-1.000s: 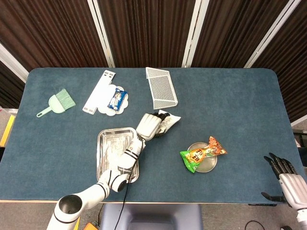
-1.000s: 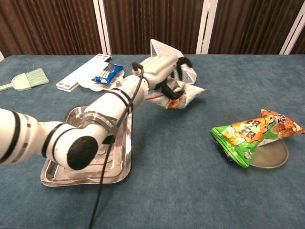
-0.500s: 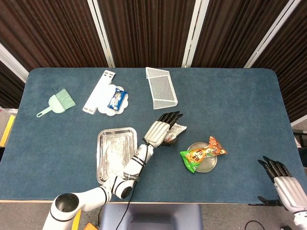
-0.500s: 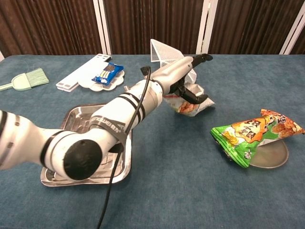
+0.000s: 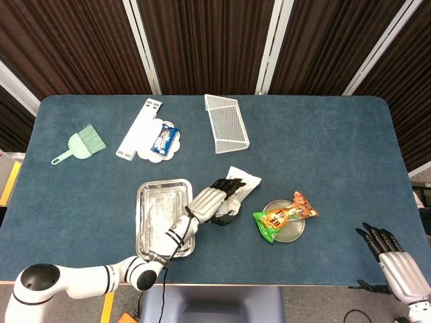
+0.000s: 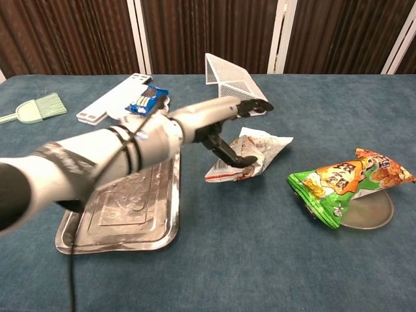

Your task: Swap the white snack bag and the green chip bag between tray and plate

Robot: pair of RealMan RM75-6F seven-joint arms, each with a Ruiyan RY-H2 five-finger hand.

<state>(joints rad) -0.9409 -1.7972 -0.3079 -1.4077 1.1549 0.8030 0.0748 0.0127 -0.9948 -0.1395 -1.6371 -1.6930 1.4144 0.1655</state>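
The white snack bag [image 5: 242, 182] [image 6: 252, 151] lies on the blue table between the steel tray [image 5: 149, 232] [image 6: 123, 211] and the small round plate [image 5: 293, 233] [image 6: 372, 214]. My left hand [image 5: 211, 200] [image 6: 224, 125] hovers over the bag's left end with fingers stretched out and apart; its thumb hangs down against the bag without gripping it. The green chip bag [image 5: 277, 219] [image 6: 333, 184] rests on the plate. My right hand [image 5: 393, 253] is at the bottom right, over the table's near right corner, fingers spread and holding nothing.
A white mesh basket [image 5: 227, 122] [image 6: 232, 75] lies tipped at the back middle. A scalloped dish with a blue snack [image 5: 163, 140] [image 6: 147, 100], a white flat board [image 5: 139, 128] and a green hand brush [image 5: 84, 143] [image 6: 36, 106] sit at the back left.
My left hand moved the white bag toward the table's near edge, let it down onto the table and opened. It has since drawn back toward the tray. The right hand shifted slightly.
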